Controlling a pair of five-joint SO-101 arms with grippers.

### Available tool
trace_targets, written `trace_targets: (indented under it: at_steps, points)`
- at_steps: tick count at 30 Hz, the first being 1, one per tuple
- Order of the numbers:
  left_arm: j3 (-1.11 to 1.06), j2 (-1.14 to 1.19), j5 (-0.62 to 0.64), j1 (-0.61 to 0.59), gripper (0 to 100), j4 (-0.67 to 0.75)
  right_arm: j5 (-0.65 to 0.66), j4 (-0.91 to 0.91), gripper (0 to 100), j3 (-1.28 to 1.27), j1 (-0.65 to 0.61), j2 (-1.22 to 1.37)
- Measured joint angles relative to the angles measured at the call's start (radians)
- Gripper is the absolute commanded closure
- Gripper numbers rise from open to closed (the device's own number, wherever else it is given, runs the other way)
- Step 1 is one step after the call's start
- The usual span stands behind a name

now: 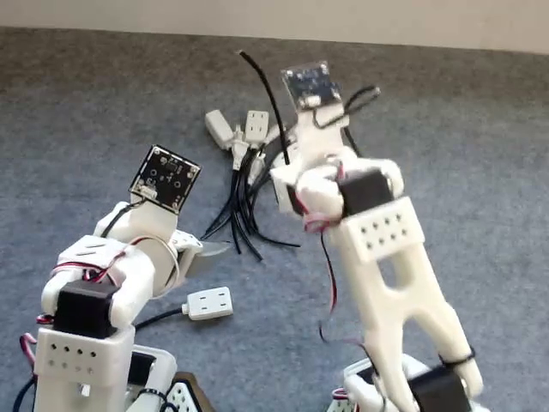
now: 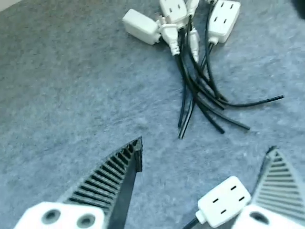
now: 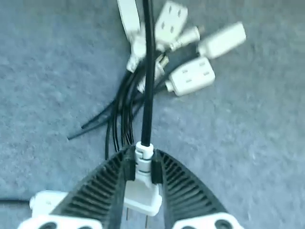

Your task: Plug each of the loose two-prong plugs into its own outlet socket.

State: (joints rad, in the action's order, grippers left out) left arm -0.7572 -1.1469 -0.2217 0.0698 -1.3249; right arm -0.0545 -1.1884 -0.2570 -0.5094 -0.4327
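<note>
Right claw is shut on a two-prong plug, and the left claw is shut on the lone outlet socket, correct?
Not quite. The right claw is shut on a two-prong plug, but the left claw is open. The left wrist view shows the lone outlet socket lying loose on the carpet, ungripped.

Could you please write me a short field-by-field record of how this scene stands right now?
Surface: grey felt-like table cover
Left gripper: open, well above the cover, holding nothing
Lone socket: white outlet socket lying on the cover, close beside the left gripper
Right gripper: shut on a white two-prong plug with a black cord
Pile: white sockets and plugs on tangled black cords, beyond both grippers
</note>
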Motion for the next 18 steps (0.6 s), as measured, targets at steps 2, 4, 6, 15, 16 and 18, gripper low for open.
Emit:
trace_targets:
  at_steps: [2, 4, 6, 15, 16, 18]
  points:
    - [-0.006, -0.028, 0.005, 0.012, 61, 0.031, -0.011, 0.126, 99.3, -0.127, -0.025, -0.063]
    - [-0.046, -0.087, 0.005, 0.012, 61, 0.081, -0.023, 0.244, 99.3, -0.247, -0.049, -0.112]
    - [-0.114, -0.164, 0.005, 0.028, 61, 0.127, -0.054, 0.344, 99.3, -0.348, -0.069, -0.149]
    - [-0.545, -0.535, 0.026, 0.057, 61, 0.296, -0.094, 0.437, 99.3, -0.454, -0.215, -0.255]
    - [-0.563, -0.554, 0.029, 0.058, 61, 0.301, -0.087, 0.422, 99.3, -0.454, -0.239, -0.258]
    - [-0.588, -0.569, 0.029, 0.057, 61, 0.308, -0.087, 0.396, 99.3, -0.454, -0.279, -0.258]
